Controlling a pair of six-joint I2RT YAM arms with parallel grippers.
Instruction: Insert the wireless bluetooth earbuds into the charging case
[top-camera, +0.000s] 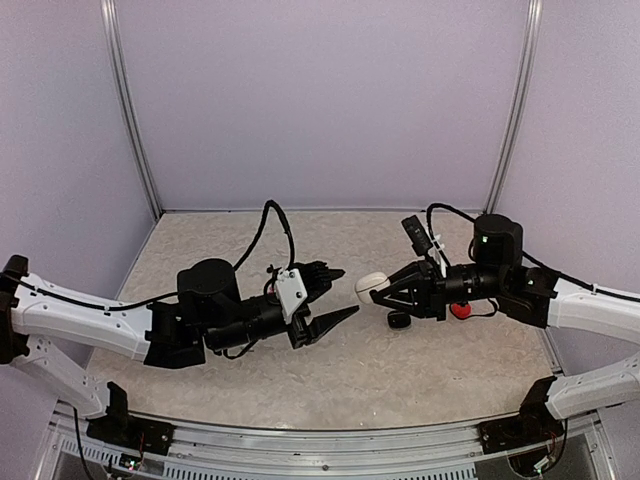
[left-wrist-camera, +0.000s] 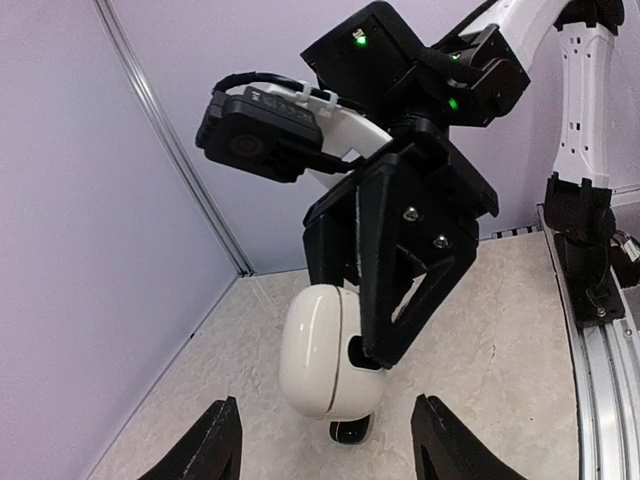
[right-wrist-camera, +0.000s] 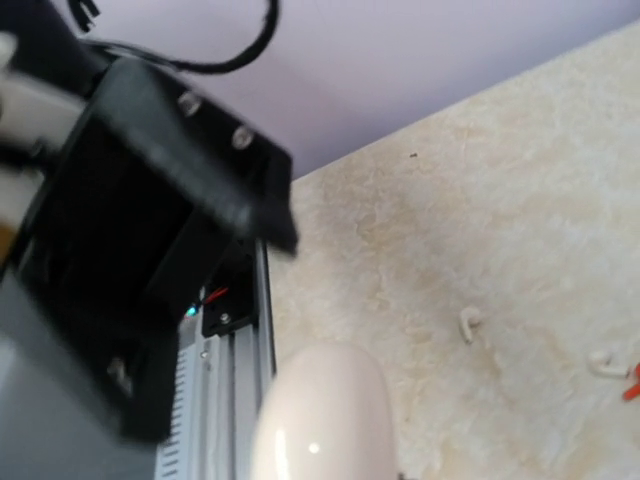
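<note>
Clamps white charging case (top-camera: 366, 283) in right pincer (top-camera: 377, 292), just beside gaping left pincer (top-camera: 349, 291), earbuds (right-wrist-camera: 468, 322) loose on worktop (top-camera: 400, 385).

Overhead camera looks down from behind; both wrist cameras closely frame the white case (left-wrist-camera: 320, 350).

Back wall (top-camera: 320, 100): a plain pale lilac panel, facing me across the table.
Side walls (top-camera: 50, 140): the same lilac, closing in on my left and right.
Corner posts (top-camera: 130, 120): slim silver metal strips where the panels meet (one on each side).
Tabletop (top-camera: 380, 370): beige, with a matte marbled stone pattern.
Rail (top-camera: 330, 445): a grey aluminium track along my near edge.
Light: soft and even, with only faint shadows on the tabletop.
</note>
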